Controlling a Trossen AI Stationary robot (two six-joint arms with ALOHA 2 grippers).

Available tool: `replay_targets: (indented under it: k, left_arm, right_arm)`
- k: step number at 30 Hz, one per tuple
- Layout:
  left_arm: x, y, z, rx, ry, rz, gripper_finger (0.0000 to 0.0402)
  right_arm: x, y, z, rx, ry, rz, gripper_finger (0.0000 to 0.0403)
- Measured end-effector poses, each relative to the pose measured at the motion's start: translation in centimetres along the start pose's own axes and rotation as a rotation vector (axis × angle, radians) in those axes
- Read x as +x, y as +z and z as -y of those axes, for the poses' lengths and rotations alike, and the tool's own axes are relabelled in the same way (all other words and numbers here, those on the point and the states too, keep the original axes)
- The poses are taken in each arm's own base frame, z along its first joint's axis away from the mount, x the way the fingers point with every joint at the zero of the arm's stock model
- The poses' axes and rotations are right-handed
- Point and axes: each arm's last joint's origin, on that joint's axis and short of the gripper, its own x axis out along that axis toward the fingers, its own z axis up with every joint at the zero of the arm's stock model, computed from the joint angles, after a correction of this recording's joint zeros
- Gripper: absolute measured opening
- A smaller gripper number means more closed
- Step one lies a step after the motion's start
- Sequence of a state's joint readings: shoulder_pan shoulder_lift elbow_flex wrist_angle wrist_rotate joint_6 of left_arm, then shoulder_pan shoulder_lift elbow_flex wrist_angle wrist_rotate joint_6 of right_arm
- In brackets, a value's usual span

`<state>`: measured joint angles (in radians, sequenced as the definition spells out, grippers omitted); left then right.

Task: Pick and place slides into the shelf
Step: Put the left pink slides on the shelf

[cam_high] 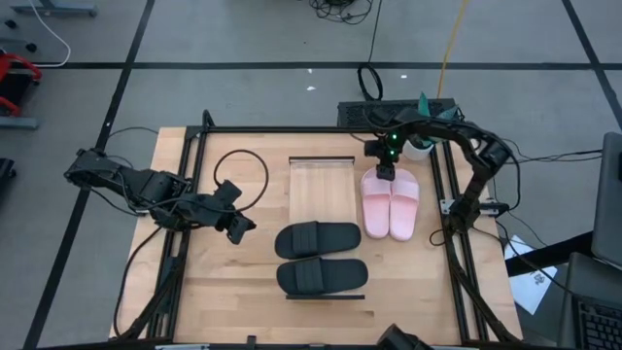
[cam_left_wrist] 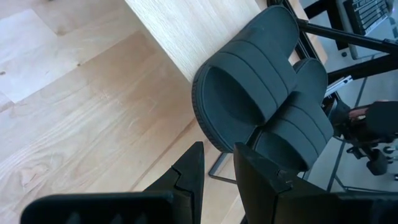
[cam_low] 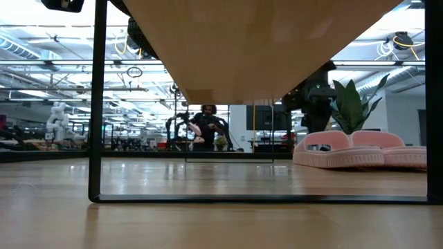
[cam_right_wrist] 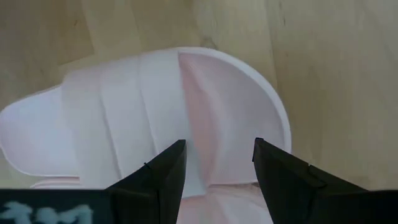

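Hovering spread-fingered over the pale pink slide pair (cam_high: 391,203) just right of the long light-wood shelf (cam_high: 322,182) is the right gripper (cam_high: 386,173); they lie lengthwise along it. Left gripper (cam_high: 236,224) waits, narrowly parted.

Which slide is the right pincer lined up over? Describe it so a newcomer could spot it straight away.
Start at the wooden shelf in the middle of the table; just beyond its right edge lie two pale pink slides side by side. The right pincer hangs open above the far end of the pink slide nearer the shelf. The black slides lie on the shelf.
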<state>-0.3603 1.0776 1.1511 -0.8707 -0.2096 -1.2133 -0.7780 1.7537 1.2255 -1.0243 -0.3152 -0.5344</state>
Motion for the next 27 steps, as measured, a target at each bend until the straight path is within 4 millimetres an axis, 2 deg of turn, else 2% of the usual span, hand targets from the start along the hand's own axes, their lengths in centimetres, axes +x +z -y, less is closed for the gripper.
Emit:
replay_targets:
  k: [5,9,14,20,23,27]
  left_arm:
    - [0.0,0.0,0.0,0.004,0.0,0.0,0.0083]
    - [0.0,0.0,0.0,0.004,0.0,0.0,0.0083]
    - [0.0,0.0,0.0,0.004,0.0,0.0,0.0083]
    - [0.0,0.0,0.0,0.004,0.0,0.001,0.0083]
    - [0.0,0.0,0.0,0.004,-0.001,0.001,0.0083]
    - [0.0,0.0,0.0,0.004,0.001,0.009,0.0083]
  right_arm:
    - [-1.1,-0.3,-0.5,0.012,-0.017,0.025,0.0178]
    - [-2.7,-0.6,-1.9,-0.03,-0.098,0.041,0.0178]
    - [-5.2,-1.1,-5.3,-0.075,-0.216,0.084,0.0178]
    - [-7.4,-2.0,-10.3,-0.1,-0.233,0.197,0.0178]
    - [-7.6,-2.6,-12.3,-0.127,-0.226,0.234,0.0178]
    - [-6.5,-3.7,-14.0,-0.142,-0.267,0.204,0.0178]
